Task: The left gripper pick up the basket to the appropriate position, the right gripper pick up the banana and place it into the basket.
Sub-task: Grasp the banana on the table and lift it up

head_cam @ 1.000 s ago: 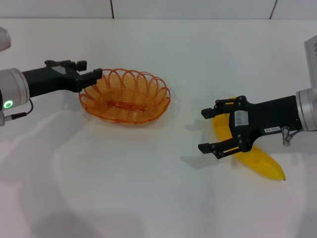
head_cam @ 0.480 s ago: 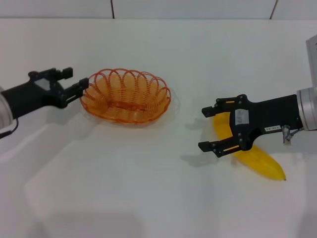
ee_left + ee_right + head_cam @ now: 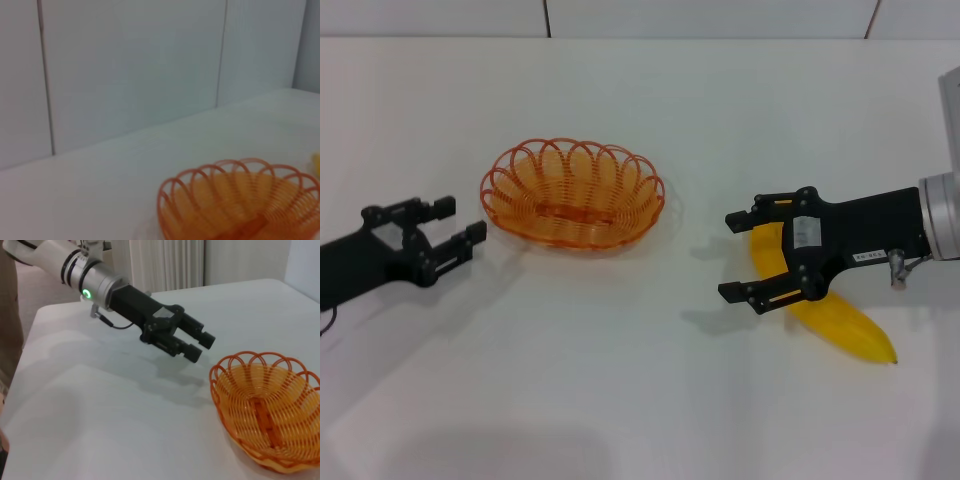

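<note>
Looking down from the head view, we see the left gripper (image 3: 455, 223) with its two fingers spread and holding nothing, clear of the white table (image 3: 620, 400). Just beyond its fingertips, up and toward the middle of the table, sits the basket (image 3: 573, 193), upright and apart from the claw, with a narrow strip of bare tabletop between them. From the right wrist view we see the left gripper (image 3: 199, 346) from the other side, its fingers pointing toward the basket (image 3: 267, 416) without touching the scalloped rim. The left wrist view shows, besides a sliver of the banana at its right edge, the basket (image 3: 240, 200) ahead of that arm, standing on the table before a pale panelled wall (image 3: 130, 65). On the other side, the right gripper (image 3: 738, 255) has its fingers parted wide, both held above the banana, their tips reaching past its left side. The banana (image 3: 835, 318) lies flat on the table, running from beneath those fingers back beneath the claw's body toward the wrist, its dark tip sticking out past the arm. Neither finger touches the fruit.
</note>
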`<state>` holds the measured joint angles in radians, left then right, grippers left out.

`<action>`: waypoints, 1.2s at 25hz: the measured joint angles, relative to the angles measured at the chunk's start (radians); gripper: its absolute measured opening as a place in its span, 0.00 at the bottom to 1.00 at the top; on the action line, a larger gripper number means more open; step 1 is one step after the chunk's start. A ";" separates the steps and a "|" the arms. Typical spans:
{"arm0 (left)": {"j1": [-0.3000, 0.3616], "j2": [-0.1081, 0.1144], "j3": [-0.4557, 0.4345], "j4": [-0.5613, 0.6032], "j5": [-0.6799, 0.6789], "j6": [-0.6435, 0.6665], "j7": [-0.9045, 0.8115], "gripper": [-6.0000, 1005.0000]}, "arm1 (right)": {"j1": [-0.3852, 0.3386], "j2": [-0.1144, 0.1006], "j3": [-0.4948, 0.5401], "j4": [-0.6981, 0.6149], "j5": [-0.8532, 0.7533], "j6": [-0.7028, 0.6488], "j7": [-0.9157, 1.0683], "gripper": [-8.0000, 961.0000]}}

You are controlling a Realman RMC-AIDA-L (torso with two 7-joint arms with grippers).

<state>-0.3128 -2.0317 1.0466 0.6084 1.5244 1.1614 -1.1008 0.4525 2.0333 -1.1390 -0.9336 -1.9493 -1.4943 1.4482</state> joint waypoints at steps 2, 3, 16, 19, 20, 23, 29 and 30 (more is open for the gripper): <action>0.017 0.002 -0.002 -0.016 0.000 0.023 0.008 0.54 | 0.000 0.000 -0.001 -0.002 0.001 -0.002 0.000 0.93; 0.018 0.004 -0.002 -0.023 0.000 0.027 0.009 0.54 | -0.002 0.000 0.000 -0.004 0.002 -0.002 0.001 0.93; -0.015 0.011 -0.002 -0.087 0.036 0.006 0.018 0.54 | -0.077 0.010 -0.032 -0.264 -0.072 0.011 0.219 0.93; -0.020 0.008 -0.002 -0.088 0.042 -0.006 0.019 0.54 | -0.112 0.013 -0.066 -0.373 -0.116 0.014 0.303 0.93; -0.020 0.007 -0.002 -0.089 0.045 -0.011 0.019 0.54 | -0.124 0.013 -0.078 -0.409 -0.134 0.019 0.333 0.93; -0.022 0.006 -0.003 -0.089 0.050 -0.013 0.019 0.54 | -0.157 0.013 -0.123 -0.507 -0.216 0.044 0.441 0.93; -0.023 0.005 -0.003 -0.089 0.052 -0.013 0.020 0.54 | -0.185 0.011 -0.223 -0.621 -0.364 0.028 0.617 0.93; -0.023 0.005 -0.002 -0.089 0.052 -0.013 0.021 0.54 | -0.184 0.010 -0.239 -0.633 -0.391 0.019 0.644 0.93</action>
<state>-0.3363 -2.0264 1.0444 0.5199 1.5765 1.1488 -1.0800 0.2683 2.0432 -1.3778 -1.5669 -2.3399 -1.4756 2.0923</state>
